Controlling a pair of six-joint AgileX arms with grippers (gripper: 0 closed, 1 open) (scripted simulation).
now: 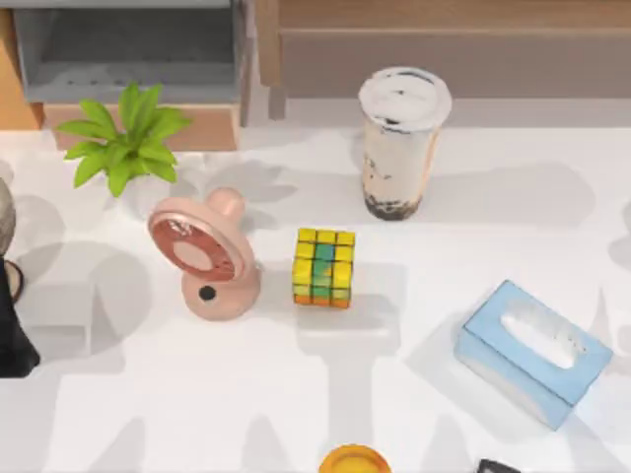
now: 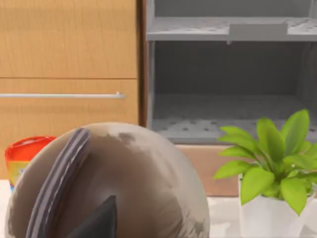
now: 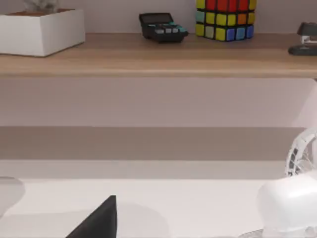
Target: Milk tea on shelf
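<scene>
The milk tea (image 1: 399, 148) is a tall clear cup with a white lid, a beige drink and dark pearls. It stands upright on the white table, right of centre at the back. Just behind it runs the long brown shelf (image 1: 444, 49); the right wrist view shows the light wood board (image 3: 158, 57) of the shelf. My left arm (image 1: 12, 330) sits at the table's left edge, far from the cup. A dark part of my left gripper (image 2: 99, 220) pokes into its wrist view, and a dark part of my right gripper (image 3: 99, 218) into its own.
A colourful puzzle cube (image 1: 323, 268) and a pink fan (image 1: 202, 258) stand in front of the cup. A potted plant (image 1: 128, 143) and a grey cubby (image 1: 128, 49) are at the back left. A blue tissue box (image 1: 532, 350) lies front right. A round grey-brown object (image 2: 109, 183) sits close to my left wrist.
</scene>
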